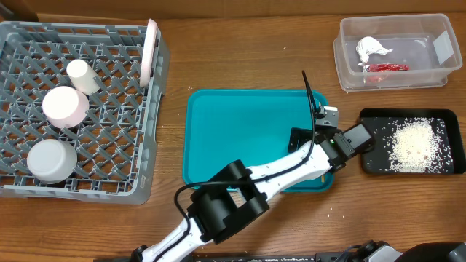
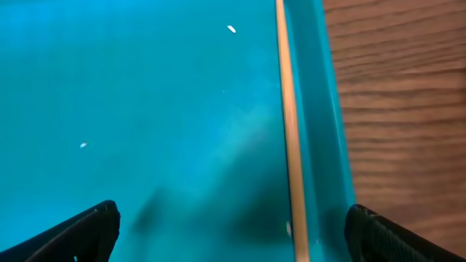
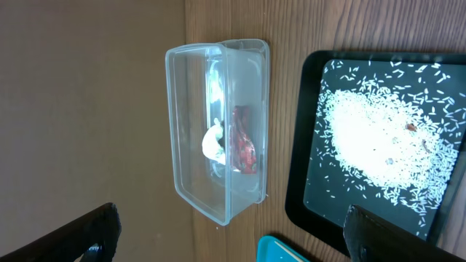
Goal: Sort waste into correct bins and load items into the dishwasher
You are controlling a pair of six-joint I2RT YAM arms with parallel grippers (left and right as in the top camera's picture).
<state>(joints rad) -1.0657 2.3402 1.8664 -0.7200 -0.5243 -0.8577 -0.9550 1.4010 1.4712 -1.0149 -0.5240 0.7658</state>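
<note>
The white tissue wad [image 1: 371,49] and the red wrapper [image 1: 386,68] lie inside the clear tub [image 1: 340,51] at the back right. Both also show in the right wrist view, tissue [image 3: 212,143] and wrapper [image 3: 242,142] in the tub [image 3: 171,109]. The grey dish rack [image 1: 138,109] at the left holds a white cup [image 1: 82,75], a pale round dish [image 1: 65,105], an upturned greyish bowl [image 1: 51,160] and a pink-backed plate [image 1: 151,47] on edge. My left gripper [image 1: 309,135] [image 2: 233,240] is open and empty over the teal tray's right edge. My right gripper [image 3: 229,240] is open and empty, high above the table.
The teal tray [image 1: 218,131] [image 2: 145,87] sits mid-table with a thin tan stick [image 2: 289,109] along its right rim and a few grains. A black tray [image 1: 375,164] [image 3: 306,182] with a heap of white grains [image 1: 415,145] [image 3: 378,138] lies right of it.
</note>
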